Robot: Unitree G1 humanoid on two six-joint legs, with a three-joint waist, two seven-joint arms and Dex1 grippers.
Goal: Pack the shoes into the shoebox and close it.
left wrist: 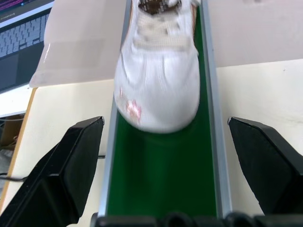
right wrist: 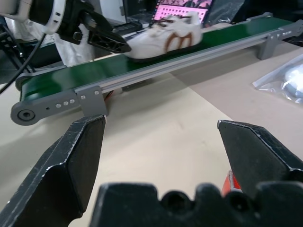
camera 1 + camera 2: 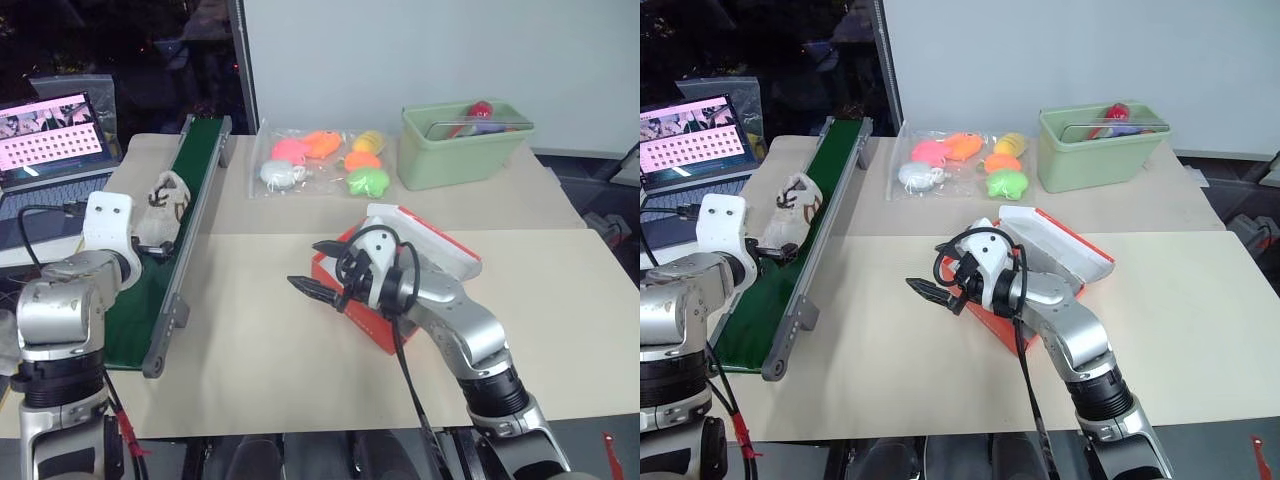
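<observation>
A white shoe [image 1: 158, 80] with pale laces lies on the green conveyor belt [image 3: 150, 310] at the left, toe toward me. My left gripper [image 3: 152, 246] is open just short of the toe, one finger [image 1: 71, 175] to each side, not touching. The orange-red shoebox [image 3: 365, 318] sits mid-table, its white-lined lid [image 3: 435, 240] standing open behind my right arm. In front of the box's left end, my right gripper [image 3: 303, 264] hangs open above the table and holds nothing. It faces the belt, and the right wrist view shows the shoe [image 2: 163, 38] beyond it.
A clear bag of colourful plush toys [image 3: 320, 160] lies at the back of the table, with a pale green bin [image 3: 462, 145] to its right. An open laptop [image 3: 50, 135] stands left of the belt. Bare tabletop stretches between the belt and the shoebox.
</observation>
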